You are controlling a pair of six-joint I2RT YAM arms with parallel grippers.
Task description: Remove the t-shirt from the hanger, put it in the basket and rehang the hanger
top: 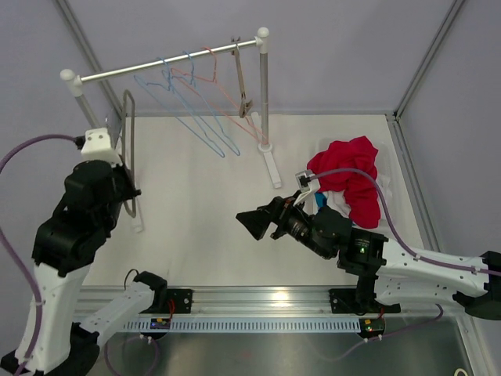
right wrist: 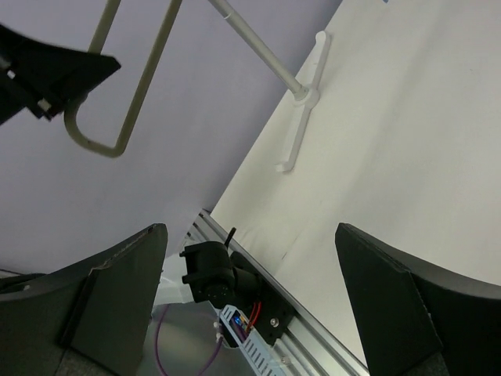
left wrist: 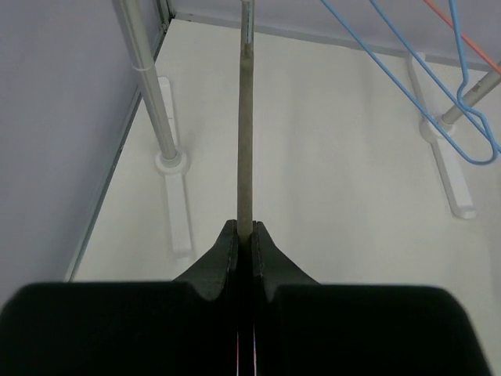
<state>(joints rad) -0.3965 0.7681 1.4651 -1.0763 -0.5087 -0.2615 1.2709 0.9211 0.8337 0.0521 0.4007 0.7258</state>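
Most of the job looks finished: the crumpled red cotton t-shirt lies in a heap in a clear bin near the white worktop's right edge, well apart from every hanger, and no cloth hangs on any of them. The thick beige loop-shaped hanger stands bare near the left post of the rack, with the left tool pressed together on one of its long side bars, as that arm's wrist view shows plainly. The right tool hovers over the middle of the worktop with its jaws spread wide and nothing between them, near the shirt but not touching it. On the silver rail of the white-posted rack hang several thin blue wire hangers and a pink wire hanger, all empty. The shirt partly covers something white and blue; what that is I cannot tell. As a judgement, the removal itself is done, and what may be left is only tidying: releasing or rehanging the bare hanger and drawing both arms back.
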